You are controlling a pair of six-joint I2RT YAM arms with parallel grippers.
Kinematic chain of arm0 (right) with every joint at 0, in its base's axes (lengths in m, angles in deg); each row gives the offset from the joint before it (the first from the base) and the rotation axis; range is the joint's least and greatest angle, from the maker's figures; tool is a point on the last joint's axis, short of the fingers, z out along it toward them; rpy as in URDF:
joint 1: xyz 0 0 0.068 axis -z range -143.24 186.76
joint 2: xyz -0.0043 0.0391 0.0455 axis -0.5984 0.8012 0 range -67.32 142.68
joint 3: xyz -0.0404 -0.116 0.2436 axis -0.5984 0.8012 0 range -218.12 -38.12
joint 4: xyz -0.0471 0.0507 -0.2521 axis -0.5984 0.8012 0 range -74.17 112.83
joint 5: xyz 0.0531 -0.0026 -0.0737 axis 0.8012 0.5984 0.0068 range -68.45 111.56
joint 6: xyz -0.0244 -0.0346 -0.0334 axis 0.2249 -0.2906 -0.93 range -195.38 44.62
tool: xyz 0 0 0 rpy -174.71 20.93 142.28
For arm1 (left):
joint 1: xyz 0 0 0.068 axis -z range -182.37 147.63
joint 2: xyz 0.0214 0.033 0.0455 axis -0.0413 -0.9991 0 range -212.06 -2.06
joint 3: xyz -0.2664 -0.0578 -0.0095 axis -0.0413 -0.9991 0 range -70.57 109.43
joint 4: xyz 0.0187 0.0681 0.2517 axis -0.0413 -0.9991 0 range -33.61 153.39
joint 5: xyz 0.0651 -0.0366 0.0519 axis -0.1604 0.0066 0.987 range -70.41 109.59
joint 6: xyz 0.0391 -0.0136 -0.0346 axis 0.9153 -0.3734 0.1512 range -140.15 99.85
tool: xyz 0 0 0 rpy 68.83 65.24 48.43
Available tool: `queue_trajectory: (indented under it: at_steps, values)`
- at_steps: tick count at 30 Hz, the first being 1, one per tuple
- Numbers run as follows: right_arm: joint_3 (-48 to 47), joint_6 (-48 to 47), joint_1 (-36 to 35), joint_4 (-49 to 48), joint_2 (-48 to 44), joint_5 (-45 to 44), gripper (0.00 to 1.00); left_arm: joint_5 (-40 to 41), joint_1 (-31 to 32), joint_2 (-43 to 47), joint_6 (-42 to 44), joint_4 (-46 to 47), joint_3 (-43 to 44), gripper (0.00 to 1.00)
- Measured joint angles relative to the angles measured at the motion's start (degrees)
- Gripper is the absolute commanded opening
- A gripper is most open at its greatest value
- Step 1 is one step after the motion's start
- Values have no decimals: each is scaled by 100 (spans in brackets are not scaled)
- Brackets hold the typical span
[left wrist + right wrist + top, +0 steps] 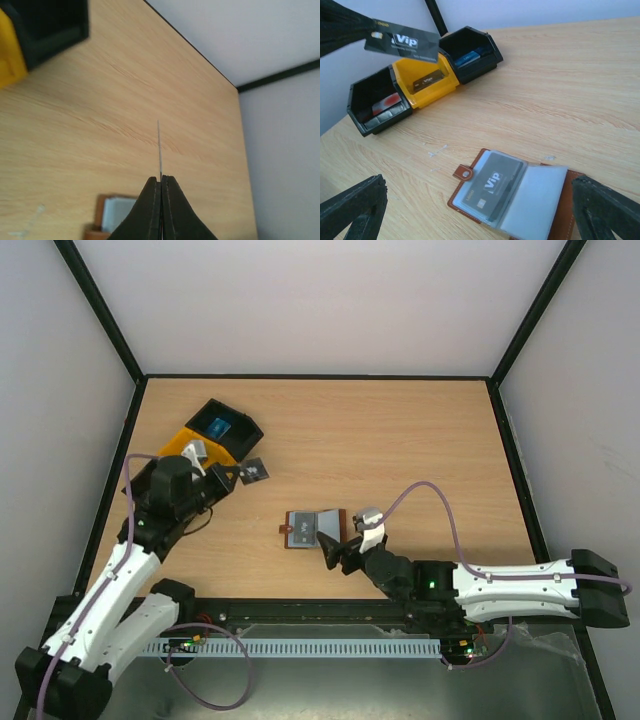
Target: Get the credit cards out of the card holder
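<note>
The brown card holder lies open on the table, its tab to the left. In the right wrist view its clear pockets show a dark grey card still inside. My right gripper is open, its jaws spread wide just over the holder's near edge, holding nothing. My left gripper is shut on another dark grey card and holds it in the air beside the bins. That card shows edge-on in the left wrist view and flat in the right wrist view. A red card lies in a black bin.
A row of bins stands at the back left: a black one, a yellow one with a dark item inside, and a black one with a blue item. Black frame rails edge the table.
</note>
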Motion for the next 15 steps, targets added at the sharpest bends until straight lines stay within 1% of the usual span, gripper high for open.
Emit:
queue_trajectory:
  at_steps: [5, 9, 15]
  values:
    - [103, 142, 118, 168, 0, 28, 97, -2, -951, -437, 411, -271, 208, 3]
    - [146, 157, 396, 219, -17, 164, 98, -4, -1742, -791, 629, -492, 332, 3]
    - [160, 63, 730, 245, -162, 302, 97, -262, -3042, -1419, 879, -623, 636, 3]
